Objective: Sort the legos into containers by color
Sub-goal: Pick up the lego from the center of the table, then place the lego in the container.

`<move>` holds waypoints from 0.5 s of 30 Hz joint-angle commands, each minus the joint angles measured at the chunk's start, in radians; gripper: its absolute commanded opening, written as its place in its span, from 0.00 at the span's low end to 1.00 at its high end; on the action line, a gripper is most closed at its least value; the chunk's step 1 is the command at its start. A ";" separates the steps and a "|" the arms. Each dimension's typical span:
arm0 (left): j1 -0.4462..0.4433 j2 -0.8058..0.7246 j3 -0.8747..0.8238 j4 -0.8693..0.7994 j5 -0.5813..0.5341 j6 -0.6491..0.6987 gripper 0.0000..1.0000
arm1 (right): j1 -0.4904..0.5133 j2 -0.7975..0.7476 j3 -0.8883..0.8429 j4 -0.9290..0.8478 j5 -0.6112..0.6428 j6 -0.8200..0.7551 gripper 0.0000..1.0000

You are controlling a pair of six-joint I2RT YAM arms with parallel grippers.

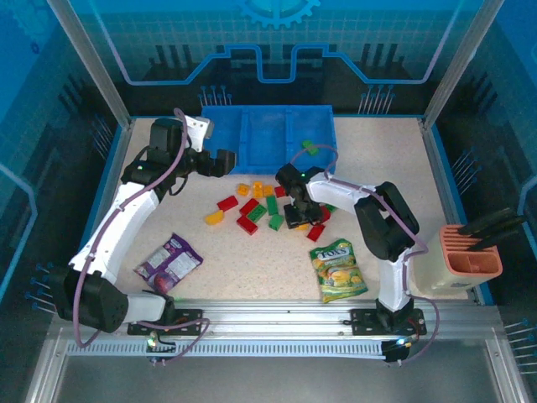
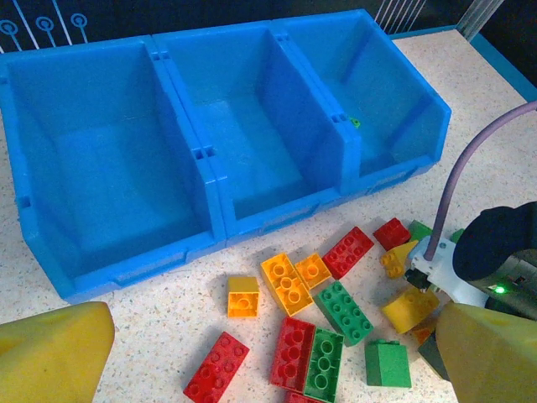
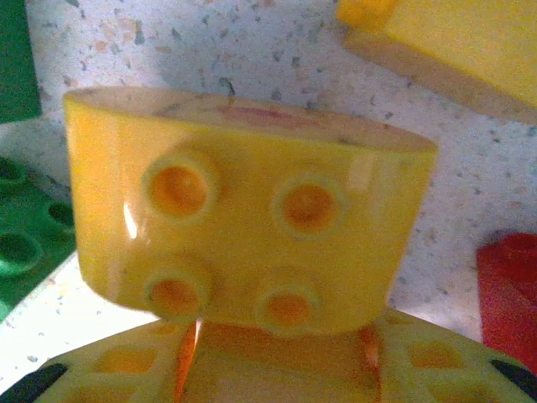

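Biggest worry for me is a sloppy pinch. The right gripper (image 1: 295,214) is down in the pile, and in its wrist view a yellow brick (image 3: 252,222) sits studs-to-camera right at the two yellow fingers (image 3: 252,369). I honestly can't tell whether the jaws are clamped on it or just standing around it. If the hold is off-centre, I'd guess the brick twists out on the lift. The neighbours are tight too: a green brick (image 3: 25,235) on one side, a red brick (image 3: 508,285) on the other and a second yellow brick (image 3: 453,50) just past it, so any of them could get dragged or wedged in. Further out, the rest of the legos (image 2: 294,336) lie scattered on the table (image 1: 394,159), in front of the tray. The left gripper (image 1: 225,162) hangs with its jaws wide apart and nothing in them, by the left front of the blue tray (image 2: 285,210), so it could get in the way. At the back, one green piece (image 1: 310,148) is in the right compartment, so dropping yellow there would be a mis-sort.
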State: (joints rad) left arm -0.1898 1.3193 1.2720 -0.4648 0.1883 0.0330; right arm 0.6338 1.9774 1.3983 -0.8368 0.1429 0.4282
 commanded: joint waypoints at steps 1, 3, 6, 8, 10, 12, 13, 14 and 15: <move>0.004 -0.026 -0.005 0.012 -0.009 0.014 0.99 | 0.000 -0.083 0.094 -0.085 0.022 -0.065 0.29; 0.006 -0.026 -0.003 0.011 -0.007 0.015 0.99 | -0.001 -0.099 0.165 -0.106 0.037 -0.112 0.29; 0.009 -0.030 -0.004 0.008 -0.010 0.015 0.99 | -0.001 -0.074 0.283 -0.095 0.056 -0.198 0.29; 0.009 -0.032 -0.003 0.009 -0.011 0.015 0.99 | -0.005 -0.025 0.372 -0.073 0.078 -0.254 0.29; 0.010 -0.035 -0.002 0.009 -0.010 0.016 0.99 | -0.010 0.042 0.473 -0.061 0.101 -0.299 0.29; 0.013 -0.038 -0.002 0.009 -0.013 0.018 1.00 | -0.011 0.128 0.601 -0.060 0.119 -0.354 0.30; 0.015 -0.040 -0.002 0.008 -0.015 0.019 0.99 | -0.012 0.167 0.656 -0.069 0.129 -0.373 0.30; 0.018 -0.042 -0.002 0.007 -0.015 0.019 0.99 | -0.016 0.213 0.720 -0.082 0.142 -0.395 0.30; 0.021 -0.044 0.000 0.005 -0.014 0.019 0.99 | -0.018 0.256 0.787 -0.094 0.147 -0.413 0.30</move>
State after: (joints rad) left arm -0.1841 1.3132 1.2720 -0.4652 0.1814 0.0341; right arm 0.6270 2.1113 2.0731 -0.8867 0.2417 0.1234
